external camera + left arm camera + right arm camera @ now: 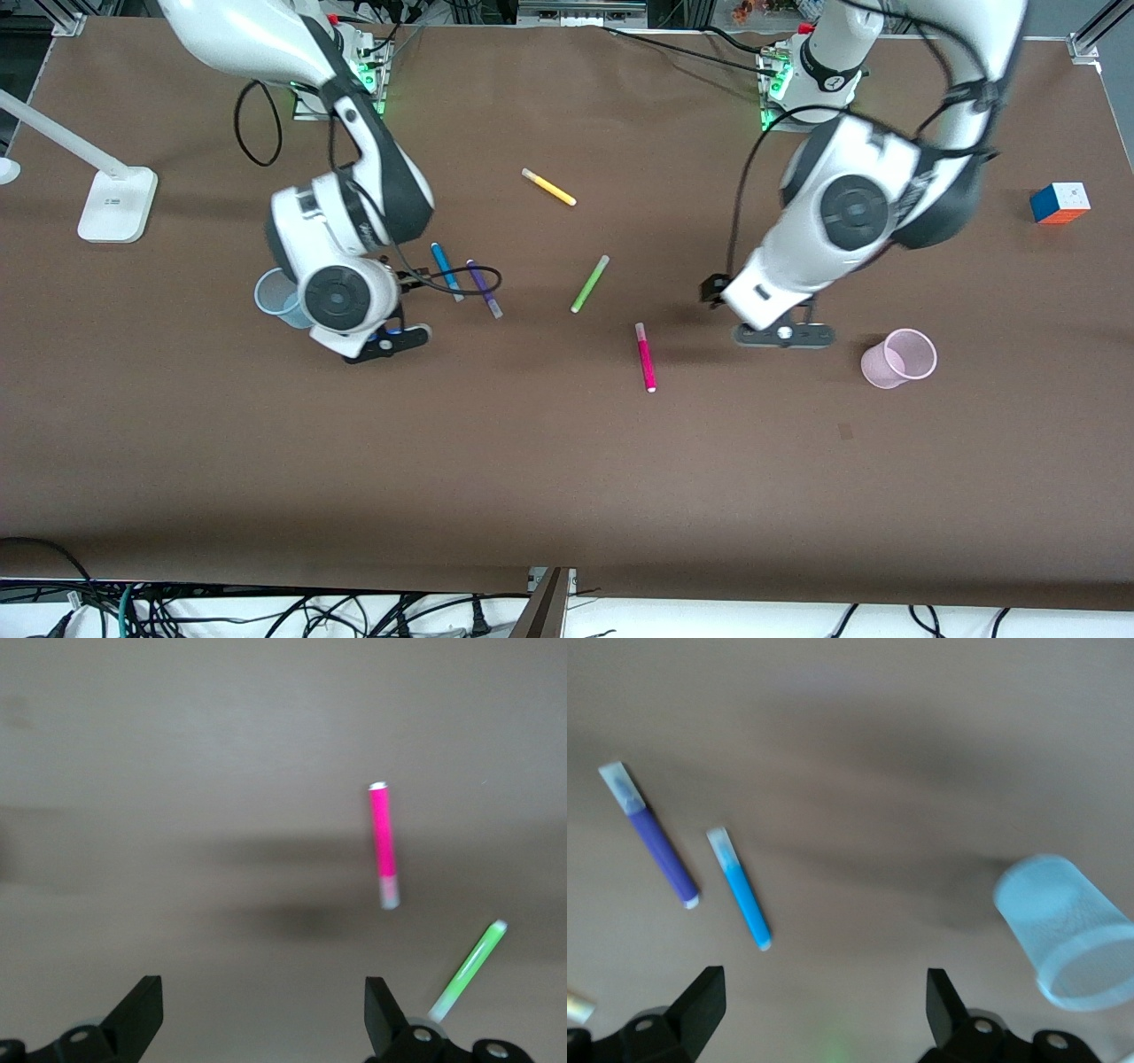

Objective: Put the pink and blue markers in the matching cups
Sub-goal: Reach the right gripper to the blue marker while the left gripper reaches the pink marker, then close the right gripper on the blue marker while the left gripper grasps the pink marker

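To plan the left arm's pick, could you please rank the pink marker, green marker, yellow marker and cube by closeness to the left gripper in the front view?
From the left gripper, open above the table:
1. Pink marker, toward the right arm's end.
2. Green marker, farther from the camera than the pink one.
3. Yellow marker and the colourful cube, at the left arm's end: too close to call.

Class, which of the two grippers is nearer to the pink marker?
Left. The left gripper hangs open between the pink marker and the pink cup; the right gripper hangs open by the blue cup, much farther off.
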Tool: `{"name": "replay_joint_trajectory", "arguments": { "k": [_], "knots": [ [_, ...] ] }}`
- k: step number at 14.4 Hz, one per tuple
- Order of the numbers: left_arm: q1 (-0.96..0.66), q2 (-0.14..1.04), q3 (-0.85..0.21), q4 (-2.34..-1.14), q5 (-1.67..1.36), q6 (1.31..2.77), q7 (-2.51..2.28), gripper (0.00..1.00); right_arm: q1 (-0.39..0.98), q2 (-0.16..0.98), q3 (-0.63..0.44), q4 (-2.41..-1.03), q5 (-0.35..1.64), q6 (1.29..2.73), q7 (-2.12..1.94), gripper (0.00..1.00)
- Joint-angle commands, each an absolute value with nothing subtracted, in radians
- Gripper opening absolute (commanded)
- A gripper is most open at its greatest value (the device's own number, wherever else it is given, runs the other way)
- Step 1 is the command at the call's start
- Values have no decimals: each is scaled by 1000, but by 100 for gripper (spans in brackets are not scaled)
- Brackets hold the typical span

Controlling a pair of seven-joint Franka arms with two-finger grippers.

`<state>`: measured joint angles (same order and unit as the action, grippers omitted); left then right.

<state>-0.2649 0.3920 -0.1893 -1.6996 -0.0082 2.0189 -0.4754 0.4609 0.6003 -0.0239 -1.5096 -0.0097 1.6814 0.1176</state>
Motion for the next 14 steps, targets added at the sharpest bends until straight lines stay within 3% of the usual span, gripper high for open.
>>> {"name": "replay_joint_trajectory", "arguments": {
  "k": [1, 6, 12, 14],
  "knots": [
    [-343, 501, -181, -1690, 12, 2159, -621, 100, 511, 643, -32, -1569, -3, 1813, 126, 100],
    [-414, 667, -184, -1686, 215, 2360, -749, 100, 517, 649, -31, -1680, -3, 1966, 126, 100],
    [-425, 730, -184, -1689, 313, 2428, -733, 100, 557, 664, -31, -1710, -3, 2010, 126, 100],
    [-431, 733, -186, -1689, 313, 2430, -733, 84, 569, 672, -31, -1713, -3, 2014, 126, 96]
  ]
}}
